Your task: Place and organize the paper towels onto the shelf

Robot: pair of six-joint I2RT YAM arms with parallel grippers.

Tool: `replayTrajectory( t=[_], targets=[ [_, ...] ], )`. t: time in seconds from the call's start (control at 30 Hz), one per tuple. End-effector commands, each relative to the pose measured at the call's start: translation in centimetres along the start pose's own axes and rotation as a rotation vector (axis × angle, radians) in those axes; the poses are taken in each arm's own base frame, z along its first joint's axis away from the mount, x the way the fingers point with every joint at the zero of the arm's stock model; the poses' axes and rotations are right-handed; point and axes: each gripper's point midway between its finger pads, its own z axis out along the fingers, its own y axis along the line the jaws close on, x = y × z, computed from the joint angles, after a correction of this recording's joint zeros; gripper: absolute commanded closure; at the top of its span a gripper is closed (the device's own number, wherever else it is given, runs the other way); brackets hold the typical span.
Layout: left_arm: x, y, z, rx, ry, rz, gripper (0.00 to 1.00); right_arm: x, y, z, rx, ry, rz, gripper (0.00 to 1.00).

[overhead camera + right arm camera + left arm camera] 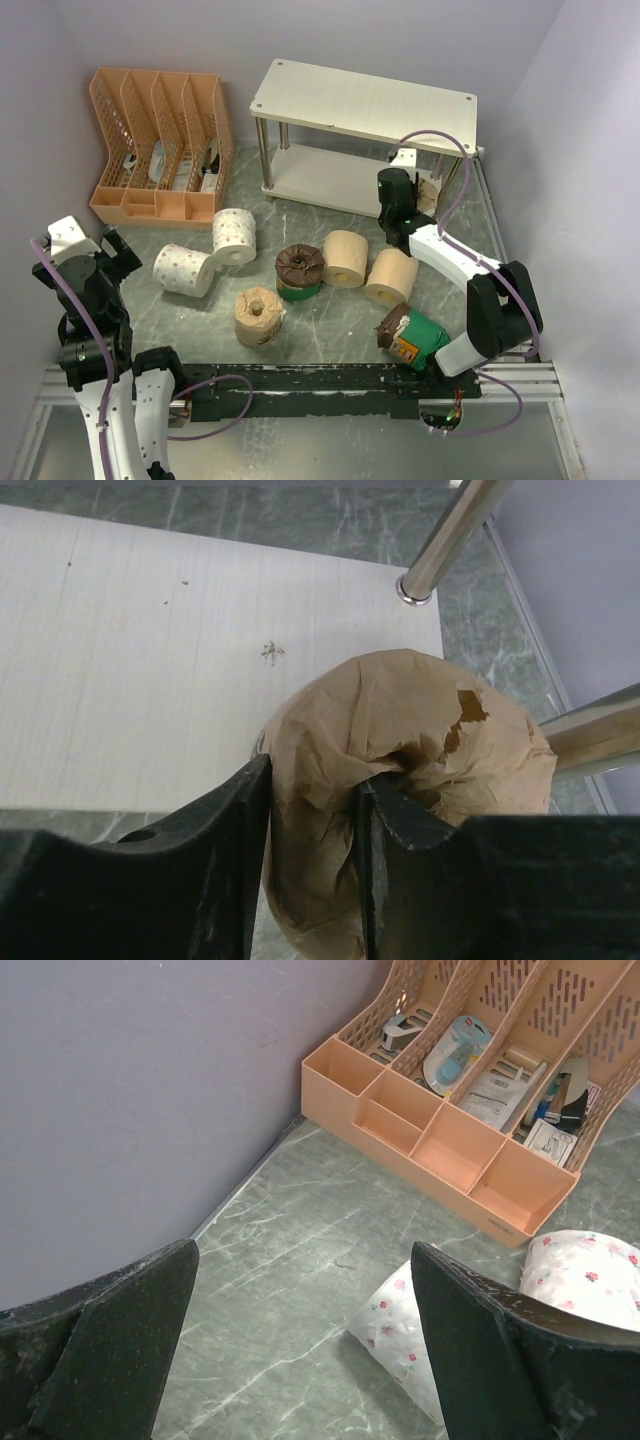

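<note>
My right gripper [402,208] [312,815] is opening on a tan paper towel roll [400,740], one finger in its core and one outside, with the roll at the right end of the shelf's lower board [150,660] [320,180]. The shelf's top board [365,100] is bare. On the table lie two white rolls [185,270] [235,237], three tan rolls [258,315] [345,258] [391,277] and two green-banded rolls [300,272] [412,338]. My left gripper [95,255] [300,1340] is open and empty, left of the nearest white roll [400,1330].
An orange slotted file organizer [160,145] [470,1080] with small office items stands at the back left. Silver shelf legs [455,535] rise just beyond the roll at my right gripper. Purple-grey walls close in the left, back and right sides.
</note>
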Motion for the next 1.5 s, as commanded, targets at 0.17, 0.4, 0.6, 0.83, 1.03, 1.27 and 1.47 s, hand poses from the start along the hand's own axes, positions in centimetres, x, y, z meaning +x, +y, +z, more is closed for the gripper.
replayTrajectory(
  t=[0.17,0.4,0.6,0.83,1.03,1.27,1.47],
  targets=[
    [-0.6,-0.4,0.0,0.023,-0.034,-0.015,0.0,-3.7,-1.6,0.3,0.087,-0.106,0.058,0.46],
    [-0.6,-0.4,0.0,0.022,-0.038,-0.018,0.01,-4.2,-2.7,-0.9,0.103,-0.139,0.11,0.0],
    [-0.6,-0.4,0.0,0.021,-0.04,-0.02,0.0,-4.8,-2.0,-3.5,0.032,-0.174,0.142,0.0],
    [-0.5,-0.5,0.1,0.024,-0.033,-0.021,0.0,-4.6,-0.1,-8.0,-0.028,-0.176,0.183,0.0],
    [-0.5,-0.5,0.1,0.026,-0.029,-0.022,0.0,0.4,8.1,-13.2,-0.363,-0.008,0.062,0.0],
    [-0.9,1.2,-0.2,-0.068,-0.049,-0.057,0.04,3.2,18.0,-26.4,-0.999,0.005,-0.263,0.04],
    [-1.0,2.0,-0.2,-0.114,-0.058,-0.063,0.05,5.3,20.8,-35.5,-1.203,-0.006,-0.527,0.08]
  ],
)
